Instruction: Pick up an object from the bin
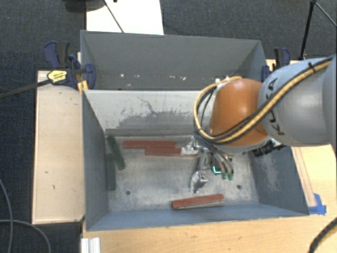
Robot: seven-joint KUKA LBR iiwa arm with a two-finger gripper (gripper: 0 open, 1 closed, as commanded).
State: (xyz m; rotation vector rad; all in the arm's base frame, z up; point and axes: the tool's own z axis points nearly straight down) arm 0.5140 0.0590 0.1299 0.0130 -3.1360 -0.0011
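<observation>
Several loose pieces in grey metal bin (95, 157). Left wall: dark green sticks (115, 156). Centre back: reddish-brown bars (152, 147), apparently two overlapped. Front: lone brown bar (197, 201), flat on the scuffed floor. Right of centre: gripper (200, 182) hangs just behind it, nothing seen held; opening cannot be told. Step judged: approach. Next move calls for a square descent onto that bar; floor around it is open.

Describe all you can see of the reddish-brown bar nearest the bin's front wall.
The reddish-brown bar is a long, flat strip with a matte look, perhaps wood or plastic. It lies flat on the bin floor, nearly parallel to the front wall, its right end slightly farther back. Nothing else lies against it; the hand is just behind it.
</observation>
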